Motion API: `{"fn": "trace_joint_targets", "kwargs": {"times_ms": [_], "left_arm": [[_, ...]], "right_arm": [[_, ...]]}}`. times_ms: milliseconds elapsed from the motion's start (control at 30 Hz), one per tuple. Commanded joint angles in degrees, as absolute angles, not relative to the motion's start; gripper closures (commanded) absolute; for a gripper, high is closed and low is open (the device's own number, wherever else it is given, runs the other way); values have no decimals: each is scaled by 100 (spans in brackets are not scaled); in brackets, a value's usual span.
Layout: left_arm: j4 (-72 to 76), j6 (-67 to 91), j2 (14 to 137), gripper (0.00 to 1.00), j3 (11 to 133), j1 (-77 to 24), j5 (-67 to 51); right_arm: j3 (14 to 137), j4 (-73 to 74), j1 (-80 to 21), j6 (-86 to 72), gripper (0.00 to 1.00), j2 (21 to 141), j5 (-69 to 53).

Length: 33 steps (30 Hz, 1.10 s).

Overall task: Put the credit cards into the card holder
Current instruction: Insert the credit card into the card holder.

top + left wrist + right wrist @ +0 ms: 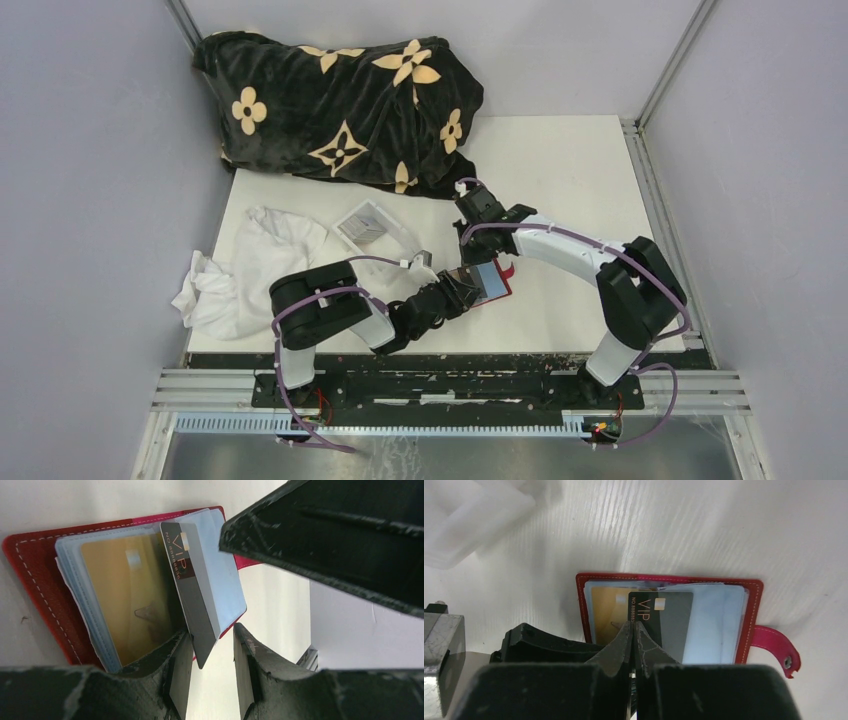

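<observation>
The red card holder (pixel 503 290) lies open on the white table, its snap tab (pixel 776 647) to one side. It also shows in the left wrist view (pixel 35 575) and the right wrist view (pixel 754 610). A yellow-orange card (pixel 125 595) sits in its left sleeves, and pale blue leaves (pixel 225 585) lie on the right. A grey "VIP" card (pixel 192 605) stands tilted at the fold. My left gripper (pixel 211 630) is open, with the card's lower corner between its fingers. My right gripper (pixel 633 625) is shut, tips over the grey card (pixel 674 620); contact is unclear.
A black blanket with tan flowers (pixel 340 100) fills the far left of the table. A crumpled white cloth (pixel 250 270) lies at the left. A clear plastic box (pixel 365 222) stands beside it. Grey walls enclose the table.
</observation>
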<state>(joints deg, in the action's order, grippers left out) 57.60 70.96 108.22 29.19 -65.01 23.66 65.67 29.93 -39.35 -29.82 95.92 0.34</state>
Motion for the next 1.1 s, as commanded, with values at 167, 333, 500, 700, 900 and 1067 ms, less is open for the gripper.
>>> {"fn": "trace_joint_targets", "kwargs": {"times_ms": [167,333,500,700,900,1067], "left_arm": [[5176,6586,11098,57,2854,-6557,2285],[5182,6569,11108,57,2857,-6552,2290],[5178,6548,11108,57,2874,-6559,2303],[5150,6546,11101,57,2907,-6554,2303],[5091,6534,11108,57,2933,-6557,2294],[5080,6556,11127,57,2952,-6561,2287]], "right_arm": [[6858,3013,-4012,-2940,97,9758,-703],[6877,2988,-4057,-2956,97,9880,-936],[6908,3068,-4125,-2933,97,10047,-1005],[6755,3144,-4127,-2892,97,10185,-946],[6590,3177,-4124,-2822,97,10174,-710],[6558,3235,-4128,-2773,97,10210,-574]]}}
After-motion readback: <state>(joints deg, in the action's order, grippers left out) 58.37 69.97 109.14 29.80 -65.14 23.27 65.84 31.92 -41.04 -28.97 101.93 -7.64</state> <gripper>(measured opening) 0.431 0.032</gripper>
